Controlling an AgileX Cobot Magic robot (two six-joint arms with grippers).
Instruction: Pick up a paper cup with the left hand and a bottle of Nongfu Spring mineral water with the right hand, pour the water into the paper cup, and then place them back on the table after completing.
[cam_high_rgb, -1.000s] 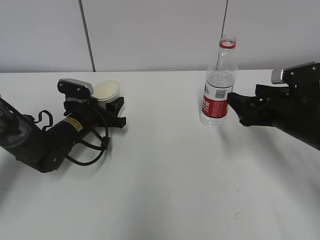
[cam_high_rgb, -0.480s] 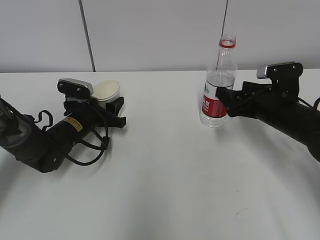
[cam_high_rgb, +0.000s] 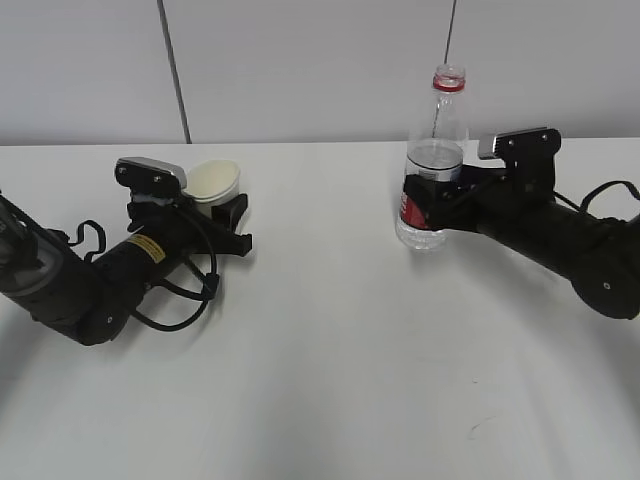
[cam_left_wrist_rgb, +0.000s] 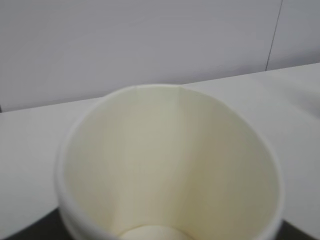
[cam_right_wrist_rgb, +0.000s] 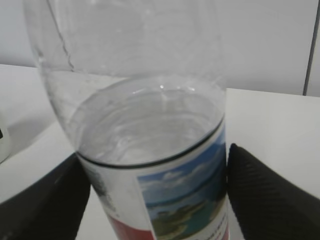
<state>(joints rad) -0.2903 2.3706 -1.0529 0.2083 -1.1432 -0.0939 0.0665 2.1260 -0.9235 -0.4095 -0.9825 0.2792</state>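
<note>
The paper cup (cam_high_rgb: 213, 180) is cream-white and leans tilted in my left gripper (cam_high_rgb: 238, 222), low over the table (cam_high_rgb: 330, 350) at the left. The left hand (cam_high_rgb: 110, 275) lies close to the tabletop. In the left wrist view the cup's empty inside (cam_left_wrist_rgb: 165, 165) fills the frame and hides the fingers. The clear bottle (cam_high_rgb: 432, 170) has a red label, no cap and a red neck ring, and stands at the right. The water (cam_right_wrist_rgb: 150, 125) fills its lower part. My right gripper (cam_high_rgb: 428, 200) is open around the bottle at label height, with a black finger (cam_right_wrist_rgb: 265, 195) at each side.
A grey wall (cam_high_rgb: 320, 70) with a dark vertical seam runs behind the table's far edge. A small dark scuff mark (cam_high_rgb: 480, 425) is on the tabletop near the front right. Loose black cables (cam_high_rgb: 190, 300) hang beside the left arm.
My right gripper has moved left from beside the bottle to around it, still open. The bottle has shifted slightly left. The left arm and cup have not moved.
</note>
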